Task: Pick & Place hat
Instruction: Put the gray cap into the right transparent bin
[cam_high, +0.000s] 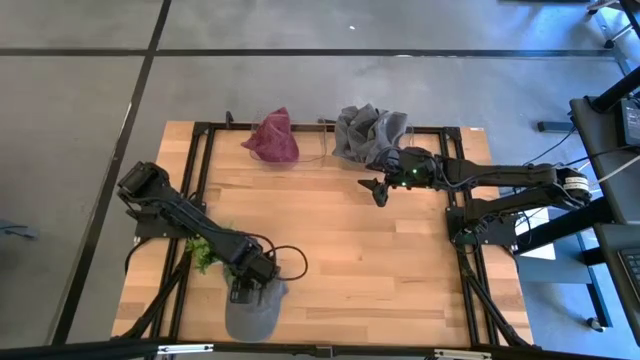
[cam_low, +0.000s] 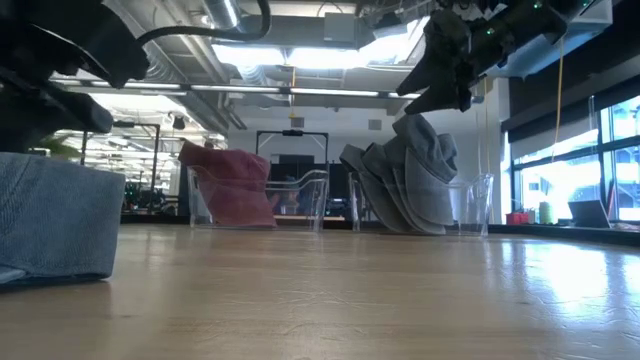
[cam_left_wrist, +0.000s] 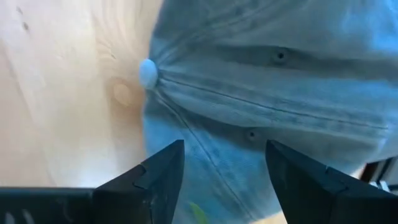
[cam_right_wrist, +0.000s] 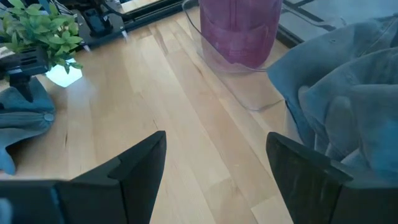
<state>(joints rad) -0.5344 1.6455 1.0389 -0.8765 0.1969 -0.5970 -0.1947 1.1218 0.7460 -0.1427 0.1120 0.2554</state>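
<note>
A blue-grey denim cap (cam_high: 255, 312) lies at the table's near edge, its crown on its side on the wood; the left wrist view shows its top button (cam_left_wrist: 147, 73). My left gripper (cam_high: 243, 290) is open just above that crown (cam_left_wrist: 261, 93), with a finger on either side. In the low view there is a gap over the cap (cam_low: 55, 215). My right gripper (cam_high: 378, 190) is open and raised above the table, near a pile of grey hats (cam_high: 368, 130) at the far edge. A maroon hat (cam_high: 272, 138) sits in a clear holder.
The grey hats (cam_low: 410, 185) lean stacked in a clear stand, and the maroon hat (cam_low: 230, 185) fills only the left part of the clear holder (cam_right_wrist: 249, 93) beside it. A green plant (cam_high: 203, 250) stands left of the cap. Bare wood (cam_high: 360, 260) spans the table's middle, and a black frame rims the table.
</note>
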